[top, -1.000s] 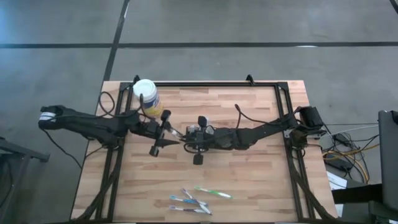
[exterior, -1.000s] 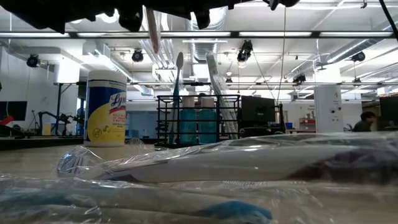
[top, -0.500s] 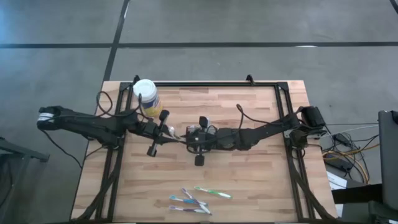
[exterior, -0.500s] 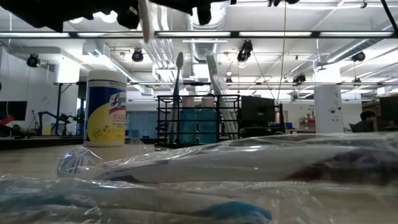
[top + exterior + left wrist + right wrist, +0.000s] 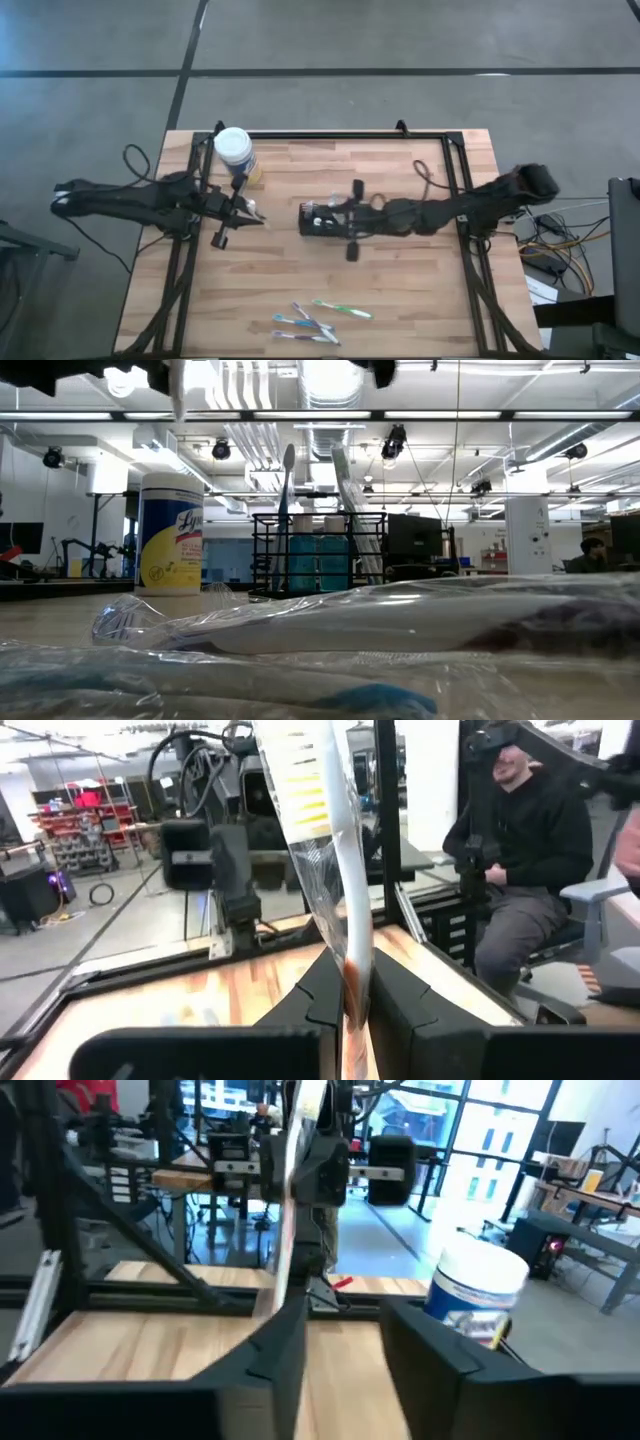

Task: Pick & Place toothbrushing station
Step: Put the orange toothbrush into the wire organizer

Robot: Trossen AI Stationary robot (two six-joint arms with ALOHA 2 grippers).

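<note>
The toothbrushing station (image 5: 318,555), a black wire-mesh caddy, stands mid-table (image 5: 318,222) with toothbrushes (image 5: 287,480) upright in it. My left gripper (image 5: 247,212) is left of it, level and above the table, shut on a toothbrush in a clear wrapper (image 5: 330,870). That toothbrush also shows in the right wrist view (image 5: 290,1200). My right gripper (image 5: 340,1345) stands open by the caddy's right side (image 5: 336,218), with nothing between its fingers. My left gripper pinches the wrapped toothbrush's handle (image 5: 350,988) between its two fingers, through the wrapper. The fingers come level from the table's left and lie across it. The toothbrush stands about upright, striped end (image 5: 300,780) up, lower end (image 5: 178,398) hanging below, clear of the table.
A yellow tub with a white lid (image 5: 234,152) stands at the far left, just beyond my left gripper. Several wrapped toothbrushes (image 5: 318,318) lie near the table's near edge. A person (image 5: 530,850) sits beyond the table's right side.
The two grippers, close together over the caddy a second ago, have drawn apart. My left gripper has gone toward the table's left edge and slightly up, carrying the wrapped toothbrush upright. My right gripper has pulled back toward the right edge.
</note>
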